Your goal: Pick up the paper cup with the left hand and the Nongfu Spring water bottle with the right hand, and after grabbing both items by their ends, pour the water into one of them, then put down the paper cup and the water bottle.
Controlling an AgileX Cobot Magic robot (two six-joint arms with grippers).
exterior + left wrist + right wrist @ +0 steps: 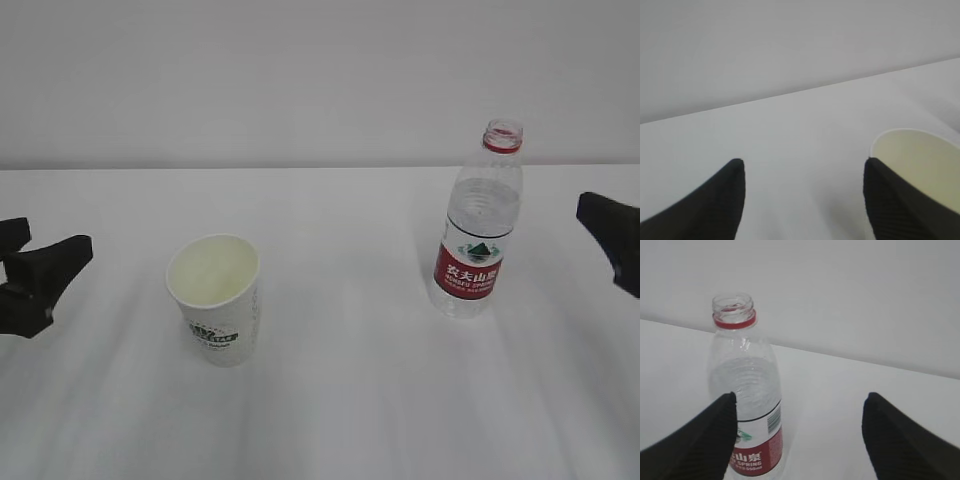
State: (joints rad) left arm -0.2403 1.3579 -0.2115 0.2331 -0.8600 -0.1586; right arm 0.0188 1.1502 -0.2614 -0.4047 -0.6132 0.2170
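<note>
Bare test bench, most likely a lab or robot trial station; plain white table (330, 400) meets a blank pale wall (300, 70); no furniture or decor in sight; black gripper fingers (40, 262) enter from both edges; only a paper cup (215, 300) and an uncapped water bottle (478, 225) staged.

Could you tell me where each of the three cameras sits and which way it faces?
Exterior view: in front of the table, looking down at a slant at the paper cup and the Nongfu Spring water bottle; claw tips show at both edges.
Left wrist view: on the left arm, facing forward between the open left claw, cup rim beside its right finger.
Right wrist view: on the right arm, facing forward through the open right claw, bottle behind its left finger.
Shared: each wrist view shares one item with the exterior view.
</note>
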